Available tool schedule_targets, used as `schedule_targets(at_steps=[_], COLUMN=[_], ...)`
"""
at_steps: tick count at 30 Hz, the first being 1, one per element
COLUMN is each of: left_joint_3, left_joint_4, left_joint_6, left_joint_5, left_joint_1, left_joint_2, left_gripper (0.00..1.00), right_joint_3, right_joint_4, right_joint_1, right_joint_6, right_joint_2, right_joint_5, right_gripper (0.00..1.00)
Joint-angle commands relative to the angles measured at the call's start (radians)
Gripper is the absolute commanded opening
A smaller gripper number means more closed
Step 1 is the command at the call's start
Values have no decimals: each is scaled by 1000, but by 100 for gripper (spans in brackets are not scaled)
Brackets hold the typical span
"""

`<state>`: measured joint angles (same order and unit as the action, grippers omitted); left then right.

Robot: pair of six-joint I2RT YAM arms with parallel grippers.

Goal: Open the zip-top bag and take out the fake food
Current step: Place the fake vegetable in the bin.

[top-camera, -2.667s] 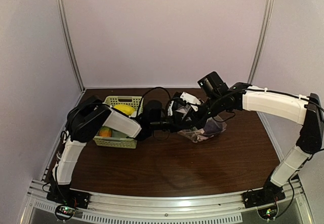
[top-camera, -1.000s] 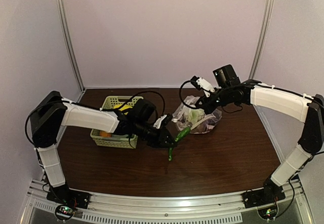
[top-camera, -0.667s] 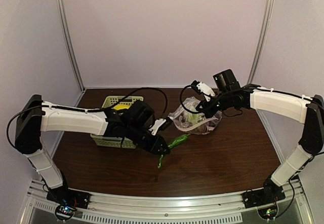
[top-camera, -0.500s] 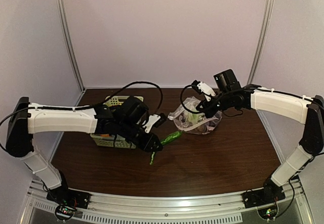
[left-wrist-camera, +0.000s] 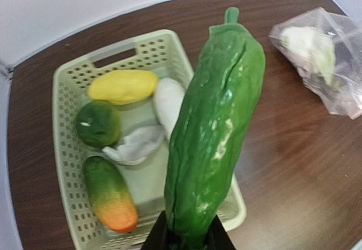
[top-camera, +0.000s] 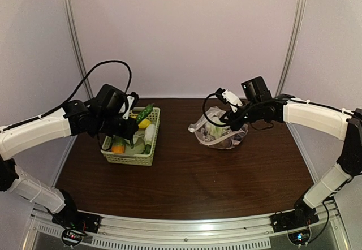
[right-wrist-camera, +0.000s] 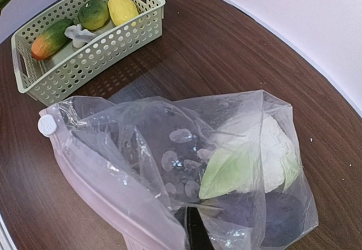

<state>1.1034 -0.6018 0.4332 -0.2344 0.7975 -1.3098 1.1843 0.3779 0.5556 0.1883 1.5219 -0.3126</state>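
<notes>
The left end effector (left-wrist-camera: 186, 240) pinches the base of a long green toy vegetable (left-wrist-camera: 215, 131), held above the pale green basket (top-camera: 131, 159), which carries other toy foods (left-wrist-camera: 121, 86). At 3 o'clock of the basket, the zip-top bag (right-wrist-camera: 141, 148) sits on the tabletop (top-camera: 186, 188). The right end effector (top-camera: 229, 121) is pressed together on the bag's plastic. A whitish-green piece (right-wrist-camera: 249, 159) and a dark purple piece (right-wrist-camera: 277, 216) lie inside.

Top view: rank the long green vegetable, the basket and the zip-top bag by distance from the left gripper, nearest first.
1. The long green toy vegetable: clamped in the left gripper itself.
2. The pale green basket: just beneath the gripper, on the left side.
3. The zip-top bag: farthest, off to the right.
</notes>
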Motion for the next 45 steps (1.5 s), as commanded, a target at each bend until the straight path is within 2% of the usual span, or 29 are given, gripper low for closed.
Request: schedule_targets(at_steps=[1, 6, 10, 12, 27, 34, 39, 40, 41, 45], left_joint_3=[-63, -149, -192, -194, -143, -112, -90, -87, -82, -3], left_joint_4=[26, 158, 238, 246, 229, 179, 138, 134, 131, 61], left_joint_6=[-15, -126, -186, -208, -241, -224, -176, -159, -148, -178], left_joint_5=[-176, -263, -275, -272, -215, -210, -251, -254, -246, -159], left_joint_1=[-30, -32, -34, -34, -35, -51, -52, -52, -52, -52], left_joint_2=[48, 50, 23, -8, -250, -274, -238, -217, -191, -137], left_gripper=[6, 6, 8, 11, 15, 43, 78, 93, 97, 97], right_joint_3=[-28, -29, -33, -35, -32, -31, -31, -31, -30, -29], right_joint_4=[-10, -10, -8, -10, -4, -3, -2, -1, -1, -2], right_joint_1=[-5, -5, -5, -5, -5, -5, -4, -5, -5, -4], right_joint_6=[11, 11, 11, 11, 12, 14, 14, 14, 14, 16], right_joint_2=[-39, -39, -36, -33, -17, -13, -11, -11, -12, -12], right_joint_5=[-3, -7, -9, -11, -21, -24, -26, -26, -26, -25], right_gripper=[0, 0, 0, 0, 0, 0, 0, 0, 0, 0])
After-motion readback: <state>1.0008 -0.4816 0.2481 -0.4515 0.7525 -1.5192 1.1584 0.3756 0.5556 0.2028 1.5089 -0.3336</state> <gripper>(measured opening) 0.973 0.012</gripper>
